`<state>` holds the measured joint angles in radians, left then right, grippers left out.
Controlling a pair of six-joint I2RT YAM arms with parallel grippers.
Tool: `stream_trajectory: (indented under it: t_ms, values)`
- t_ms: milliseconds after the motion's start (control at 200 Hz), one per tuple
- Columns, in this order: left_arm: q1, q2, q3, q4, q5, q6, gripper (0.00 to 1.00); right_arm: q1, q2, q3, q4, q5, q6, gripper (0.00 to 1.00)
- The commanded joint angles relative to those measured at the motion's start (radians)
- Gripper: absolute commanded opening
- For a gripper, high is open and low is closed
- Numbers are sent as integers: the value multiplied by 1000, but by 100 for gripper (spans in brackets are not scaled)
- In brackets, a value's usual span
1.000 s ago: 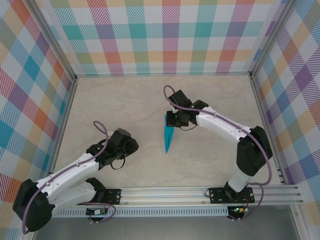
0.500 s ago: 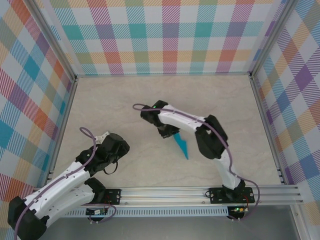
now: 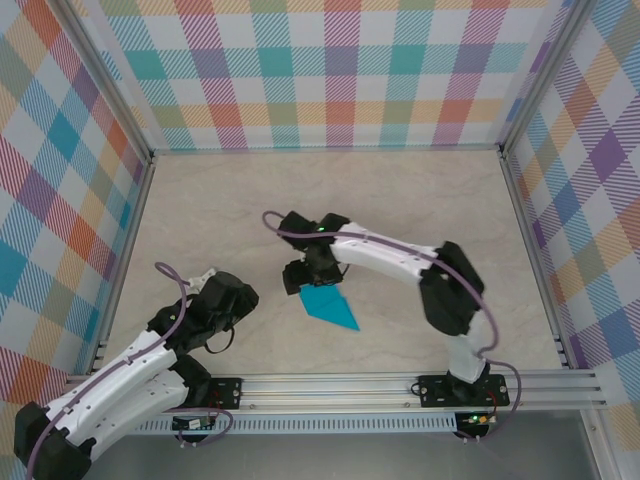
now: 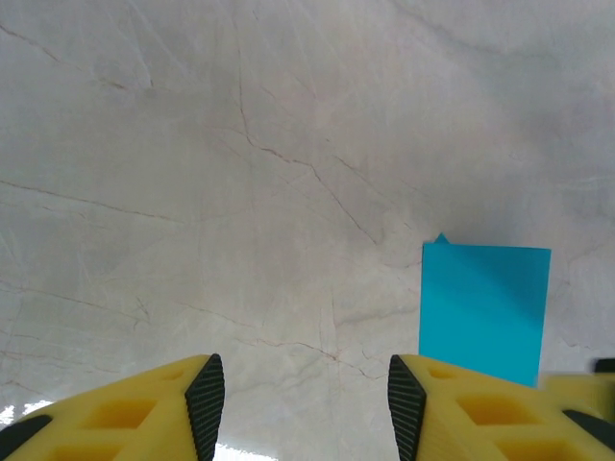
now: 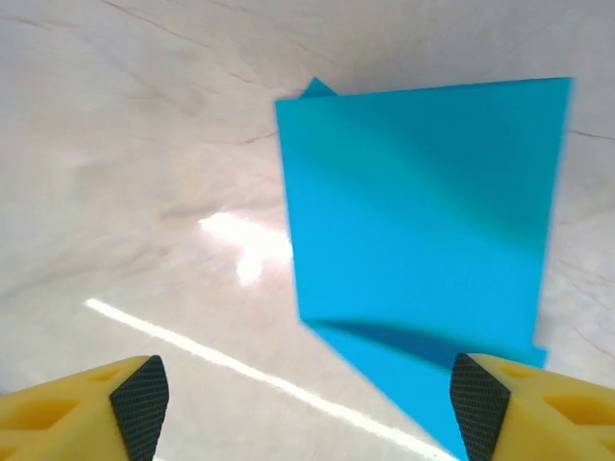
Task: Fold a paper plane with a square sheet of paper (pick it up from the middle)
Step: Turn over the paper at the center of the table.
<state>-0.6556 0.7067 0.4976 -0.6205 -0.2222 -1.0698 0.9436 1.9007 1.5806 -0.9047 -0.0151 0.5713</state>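
The paper plane (image 3: 329, 305), a teal-blue kite shape with its sharp tip toward the near right, lies on the table just in front of my right gripper (image 3: 303, 276). In the right wrist view the paper plane (image 5: 423, 202) lies ahead with one flap raised and casting a shadow. The right gripper (image 5: 307, 399) stands wide open there, with its right fingertip over the paper's near edge and nothing gripped. My left gripper (image 3: 232, 298) sits a little to the plane's left. In its own view the left gripper (image 4: 303, 399) is open over bare table, and the paper plane (image 4: 485, 312) is off to the right.
The beige marble-look table (image 3: 420, 200) is fenced by plaid walls on three sides. A metal rail (image 3: 350, 390) carrying both arm bases runs along the near edge. The right arm arches over the table's middle right.
The right arm swung left and nearer while carrying the plane, then opened its jaws and let it go. The plane now lies flatter on the table. The left arm drew back toward the near left.
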Motion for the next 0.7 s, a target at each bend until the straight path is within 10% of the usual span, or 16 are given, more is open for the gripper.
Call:
stream_trajectory:
  t_ms: [0,255,695]
  values:
    - [14,24,-8,72,60,18,51,-89,-141,-182,223,-192,-13,71]
    - [14,168,5,203,190,63,53,-224,-88,-337,433,-525,-49,29]
    - [13,322,40,253,255,74,53,-287,53,-460,626,-444,129,23]
